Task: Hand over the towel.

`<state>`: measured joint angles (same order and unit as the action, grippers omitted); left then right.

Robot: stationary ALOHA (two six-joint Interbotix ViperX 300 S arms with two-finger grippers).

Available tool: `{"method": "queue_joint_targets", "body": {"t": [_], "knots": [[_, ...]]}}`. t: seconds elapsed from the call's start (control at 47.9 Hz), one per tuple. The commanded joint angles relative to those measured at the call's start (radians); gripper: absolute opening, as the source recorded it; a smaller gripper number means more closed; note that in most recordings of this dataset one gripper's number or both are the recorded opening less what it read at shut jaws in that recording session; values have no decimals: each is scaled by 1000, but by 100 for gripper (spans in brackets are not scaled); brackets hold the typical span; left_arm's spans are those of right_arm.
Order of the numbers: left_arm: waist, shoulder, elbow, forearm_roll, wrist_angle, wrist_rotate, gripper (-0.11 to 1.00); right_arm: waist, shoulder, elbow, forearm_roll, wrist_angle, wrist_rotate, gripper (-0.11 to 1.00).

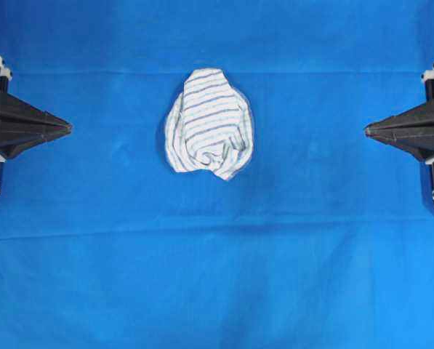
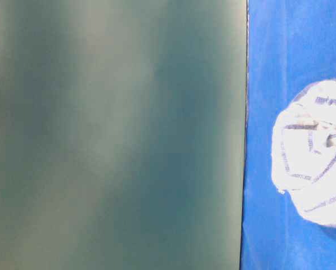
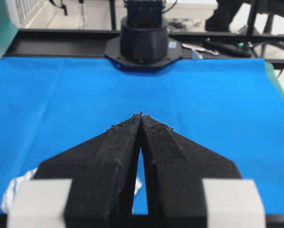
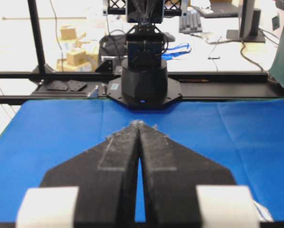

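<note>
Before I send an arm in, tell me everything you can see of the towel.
The towel is a small white cloth with thin blue-grey stripes, soft and woven by its look. It lies crumpled in a rounded heap, folds bunched toward its near edge, resting on the blue cloth near the middle of the table. Nothing else touches it: the left gripper and right gripper sit shut at either side, well clear.
</note>
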<state>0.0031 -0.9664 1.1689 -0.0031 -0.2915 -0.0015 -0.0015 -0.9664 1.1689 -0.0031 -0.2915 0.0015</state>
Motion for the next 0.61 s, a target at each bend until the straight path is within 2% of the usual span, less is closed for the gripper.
{"method": "queue_joint_targets", "body": {"t": [0.0,0.292,0.585], "knots": [[0,3,-11,-20,-14,0,0,9,5,-23,8,-12,11,0],[6,60,-18,-20,-66,17,0,5,6,-34,8,-12,17,0],[58,288,-121,-21,-67,2,1,3,3,-37,6,-5,17,0]]}}
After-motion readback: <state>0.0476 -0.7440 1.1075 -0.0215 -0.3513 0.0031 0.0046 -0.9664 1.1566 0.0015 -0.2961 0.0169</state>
